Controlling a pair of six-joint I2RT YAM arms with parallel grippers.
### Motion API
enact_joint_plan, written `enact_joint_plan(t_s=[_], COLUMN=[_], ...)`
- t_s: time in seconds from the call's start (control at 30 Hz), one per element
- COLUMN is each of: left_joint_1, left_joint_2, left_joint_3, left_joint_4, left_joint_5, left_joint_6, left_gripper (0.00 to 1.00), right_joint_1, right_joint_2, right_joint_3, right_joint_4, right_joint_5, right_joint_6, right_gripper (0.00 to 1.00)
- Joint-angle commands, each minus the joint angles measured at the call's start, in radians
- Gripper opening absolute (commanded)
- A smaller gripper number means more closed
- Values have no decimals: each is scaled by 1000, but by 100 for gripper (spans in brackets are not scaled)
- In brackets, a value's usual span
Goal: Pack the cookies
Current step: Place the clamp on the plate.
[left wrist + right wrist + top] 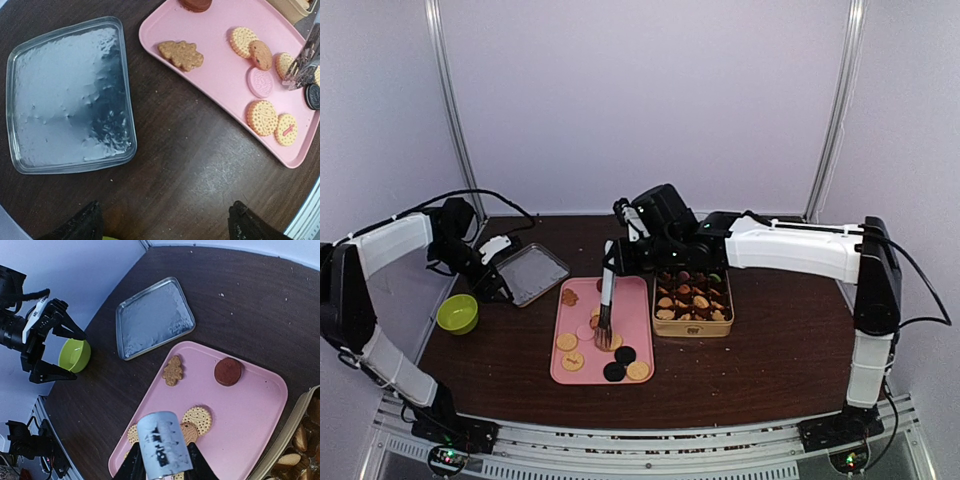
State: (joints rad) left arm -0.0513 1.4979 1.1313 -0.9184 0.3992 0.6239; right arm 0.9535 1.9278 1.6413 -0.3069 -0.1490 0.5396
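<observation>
Several cookies lie on the pink tray (638,300): tan rounds (567,342), black ones (625,354), a leaf-shaped one (569,297). The gold tin (692,325) to its right holds many more. My right gripper (612,256) is shut on metal tongs (606,300) that hang down with their tips among the tray's cookies. In the right wrist view the tongs' handle (161,442) sits between the fingers (132,467). The left wrist view shows the tong tips (300,65) beside a tan cookie (284,64); whether they hold one cannot be told. My left gripper (167,225) is open and empty over bare table.
A silver tin lid (532,272) lies left of the tray, just ahead of my left gripper (503,268). A green bowl (458,313) stands near the table's left edge. The tray's far end holds a dark red cookie (228,371).
</observation>
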Motion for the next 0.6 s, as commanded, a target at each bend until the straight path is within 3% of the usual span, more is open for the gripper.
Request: enact_joint_plan(t_s=[0.0,0.43,0.57], left_joint_1=[3,-97,-101], left_joint_2=[84,370,400], left_joint_3=[52,188,191], left_joint_4=[114,189,187], left_joint_5=[-31,-184,-182], left_joint_6=[-40,-59,-55], left_gripper=[88,71,70], right_joint_1=[-6,-25,-28], right_joint_2=[62,149,164], right_joint_3=[89,93,80], right_joint_4=[-94,-47,-11], right_joint_5=[-6,47,42], right_joint_6=[116,263,299], right_gripper=[21,34,36])
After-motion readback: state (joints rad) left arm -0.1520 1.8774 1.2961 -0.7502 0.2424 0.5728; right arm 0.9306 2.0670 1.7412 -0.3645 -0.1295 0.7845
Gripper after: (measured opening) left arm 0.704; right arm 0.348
